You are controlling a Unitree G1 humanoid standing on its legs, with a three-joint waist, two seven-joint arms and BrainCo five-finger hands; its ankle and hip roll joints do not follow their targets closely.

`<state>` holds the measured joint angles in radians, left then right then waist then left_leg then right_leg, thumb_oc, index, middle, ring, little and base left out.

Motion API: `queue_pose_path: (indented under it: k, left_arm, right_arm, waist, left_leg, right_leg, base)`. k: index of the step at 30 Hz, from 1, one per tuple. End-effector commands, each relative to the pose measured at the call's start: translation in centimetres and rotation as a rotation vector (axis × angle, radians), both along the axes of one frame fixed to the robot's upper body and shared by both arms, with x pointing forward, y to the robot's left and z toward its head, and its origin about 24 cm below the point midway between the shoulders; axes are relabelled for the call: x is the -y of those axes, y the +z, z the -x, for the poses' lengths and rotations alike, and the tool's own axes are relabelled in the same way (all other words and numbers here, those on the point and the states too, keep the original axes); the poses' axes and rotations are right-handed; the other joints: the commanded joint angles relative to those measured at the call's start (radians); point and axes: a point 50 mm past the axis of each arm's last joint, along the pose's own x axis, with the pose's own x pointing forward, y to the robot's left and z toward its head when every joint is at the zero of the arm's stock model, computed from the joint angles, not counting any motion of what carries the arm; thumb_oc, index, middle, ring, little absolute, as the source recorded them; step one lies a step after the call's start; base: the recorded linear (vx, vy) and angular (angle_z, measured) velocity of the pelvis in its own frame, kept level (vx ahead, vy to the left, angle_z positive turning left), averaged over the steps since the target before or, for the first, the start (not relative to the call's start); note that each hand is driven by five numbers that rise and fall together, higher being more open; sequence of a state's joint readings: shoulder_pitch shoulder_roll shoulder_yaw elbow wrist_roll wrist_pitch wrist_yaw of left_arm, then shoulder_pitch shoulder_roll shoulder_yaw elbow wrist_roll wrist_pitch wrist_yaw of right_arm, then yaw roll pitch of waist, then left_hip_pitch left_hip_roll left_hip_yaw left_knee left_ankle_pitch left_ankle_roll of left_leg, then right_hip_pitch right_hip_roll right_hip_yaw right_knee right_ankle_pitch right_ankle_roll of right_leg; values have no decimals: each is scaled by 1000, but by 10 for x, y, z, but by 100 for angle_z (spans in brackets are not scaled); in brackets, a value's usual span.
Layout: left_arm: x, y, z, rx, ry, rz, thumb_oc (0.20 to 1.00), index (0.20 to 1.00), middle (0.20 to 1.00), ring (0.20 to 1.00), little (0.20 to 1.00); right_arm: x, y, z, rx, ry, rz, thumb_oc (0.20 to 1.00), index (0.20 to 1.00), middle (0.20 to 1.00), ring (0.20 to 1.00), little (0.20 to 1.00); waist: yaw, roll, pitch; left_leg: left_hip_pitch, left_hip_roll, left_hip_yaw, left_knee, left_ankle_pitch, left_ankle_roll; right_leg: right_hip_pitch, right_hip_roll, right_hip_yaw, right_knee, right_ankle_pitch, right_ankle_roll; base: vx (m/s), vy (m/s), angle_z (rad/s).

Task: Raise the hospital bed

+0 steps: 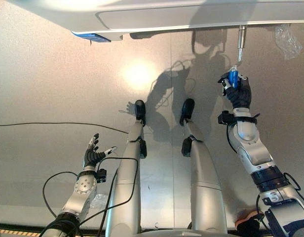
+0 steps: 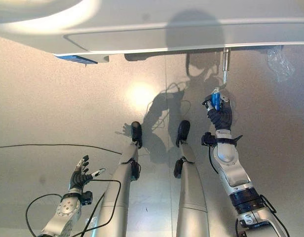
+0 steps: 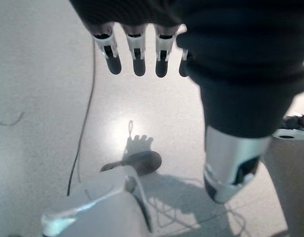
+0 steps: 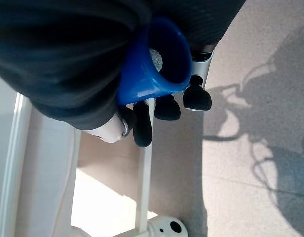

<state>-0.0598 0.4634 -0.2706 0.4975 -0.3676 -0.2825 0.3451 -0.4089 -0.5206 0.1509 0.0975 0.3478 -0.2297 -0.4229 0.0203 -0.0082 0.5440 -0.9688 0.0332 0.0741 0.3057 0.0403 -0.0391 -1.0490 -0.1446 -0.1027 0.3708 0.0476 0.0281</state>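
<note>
The white foot end of the hospital bed (image 1: 157,17) spans the top of both eye views. A silver crank rod (image 1: 241,42) hangs down from its underside at the right and ends in a blue handle (image 1: 233,77). My right hand (image 1: 238,93) reaches up to it with its fingers curled round the blue handle (image 4: 152,64), as the right wrist view shows from close. My left hand (image 1: 93,155) hangs low at the lower left, away from the bed, with its fingers (image 3: 137,52) straight and nothing in them.
A blue label or pedal (image 1: 90,37) sits under the bed's left corner. A crumpled clear plastic wrap (image 1: 287,40) lies on the floor by the bed's right end. A thin black cord (image 1: 53,124) lies across the grey floor at the left.
</note>
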Motion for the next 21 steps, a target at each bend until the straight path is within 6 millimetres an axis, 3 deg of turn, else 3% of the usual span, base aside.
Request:
queue_pose_path:
  k: [1,21]
  left_arm:
    - [-8,-17,25,-62,41,17,1000,1000,1000,1000,1000]
    - [-1,-21,25,-81,-2,34,1000,1000,1000,1000,1000]
  right_arm:
    - [22,74,60,585,-49,-82,200,200,200,200,200]
    - [89,83,66,640,-403,-152,200,200,200,200,200]
  waist:
    - [-56,77,-24]
    - [-68,129,-24]
  left_leg:
    - [-23,-6,-53,-42,63,-20]
    - [39,6,-35,-92,70,-38]
  right_leg:
    - [-12,12,-29,1,47,80]
    - [-16,26,-11,33,9,76]
  base:
    - [0,0,0]
    - [2,-18,-1]
